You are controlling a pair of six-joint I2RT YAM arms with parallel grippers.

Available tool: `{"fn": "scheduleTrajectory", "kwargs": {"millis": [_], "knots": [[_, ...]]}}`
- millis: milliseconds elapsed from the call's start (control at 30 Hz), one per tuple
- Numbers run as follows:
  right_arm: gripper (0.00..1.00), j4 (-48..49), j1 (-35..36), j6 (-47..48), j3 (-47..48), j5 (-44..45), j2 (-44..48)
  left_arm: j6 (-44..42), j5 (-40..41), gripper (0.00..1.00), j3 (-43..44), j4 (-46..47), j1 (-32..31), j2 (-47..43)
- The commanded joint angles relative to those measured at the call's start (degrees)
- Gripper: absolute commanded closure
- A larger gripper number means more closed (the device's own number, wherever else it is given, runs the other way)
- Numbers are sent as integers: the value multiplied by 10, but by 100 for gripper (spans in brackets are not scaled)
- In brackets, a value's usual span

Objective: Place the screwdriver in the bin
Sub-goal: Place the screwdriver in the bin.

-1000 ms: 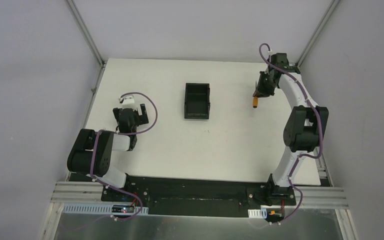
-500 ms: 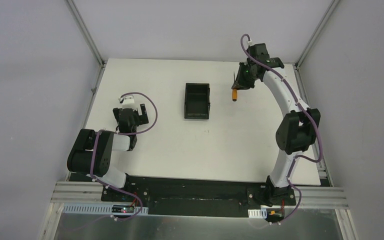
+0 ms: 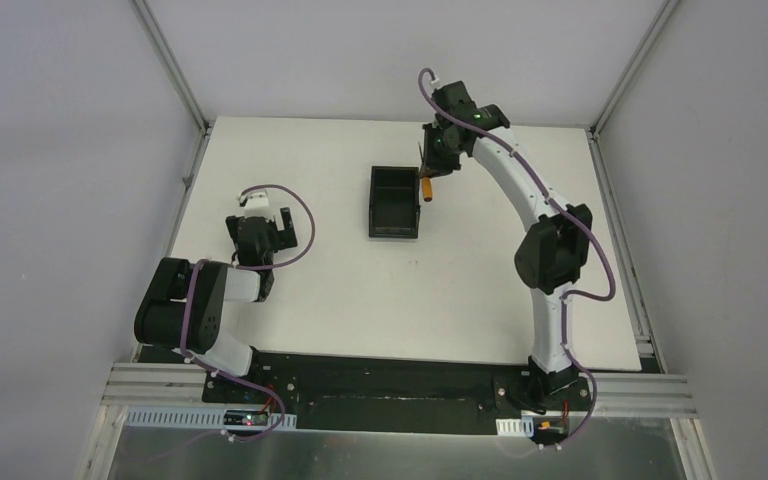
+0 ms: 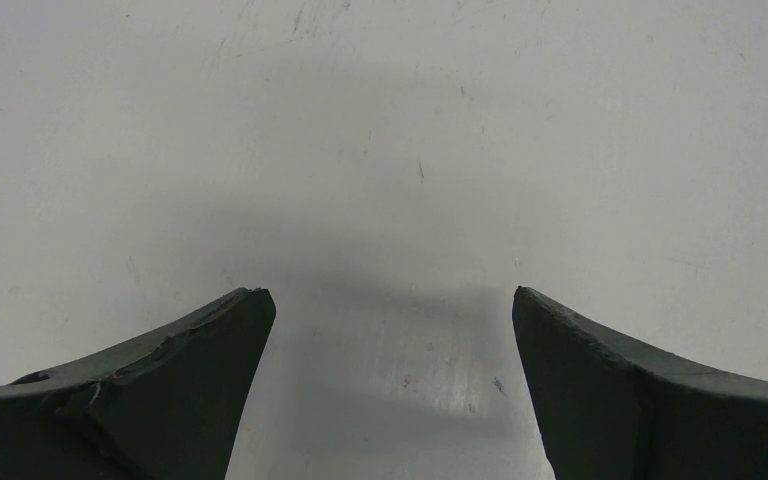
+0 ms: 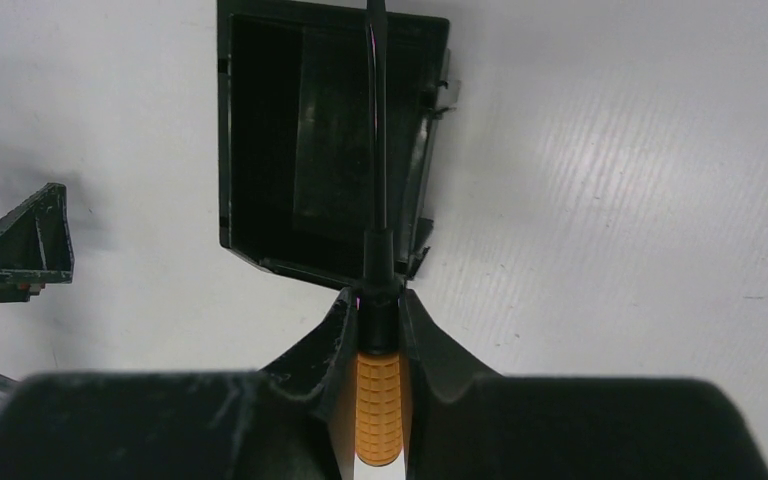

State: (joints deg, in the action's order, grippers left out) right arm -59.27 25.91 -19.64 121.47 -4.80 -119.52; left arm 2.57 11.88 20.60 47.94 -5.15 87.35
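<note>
Right wrist view: my right gripper [image 5: 377,305] is clenched on the screwdriver [image 5: 380,395] just above its orange handle, and the dark shaft runs up across the bin [image 5: 226,150] at upper centre. My left gripper [image 4: 390,300] is released over the bare table [image 4: 560,150].

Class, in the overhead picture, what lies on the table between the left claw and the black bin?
Nothing: the top view shows bare white table between the left claw and the bin.
</note>
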Motion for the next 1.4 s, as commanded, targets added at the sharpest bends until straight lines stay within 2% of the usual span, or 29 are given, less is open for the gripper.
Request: {"fn": "scheduleTrajectory", "kwargs": {"millis": [0, 133, 367, 567, 700, 1367], "knots": [[100, -26, 28, -10, 63, 41, -22, 5, -4, 1, -3, 7, 4, -13], [100, -37, 56, -19, 94, 44, -52, 5, -4, 1, -2, 7, 4, -14], [99, -47, 98, -29, 159, 127, -106, 5, -3, 1, -3, 8, 4, -13], [99, -77, 135, -68, 221, 222, -154, 5, -4, 1, -3, 7, 4, -13], [100, -88, 160, -76, 269, 330, -182, 5, -4, 1, -3, 8, 4, -13], [100, -116, 161, -121, 289, 329, -233, 5, -4, 1, -3, 7, 4, -13]]}}
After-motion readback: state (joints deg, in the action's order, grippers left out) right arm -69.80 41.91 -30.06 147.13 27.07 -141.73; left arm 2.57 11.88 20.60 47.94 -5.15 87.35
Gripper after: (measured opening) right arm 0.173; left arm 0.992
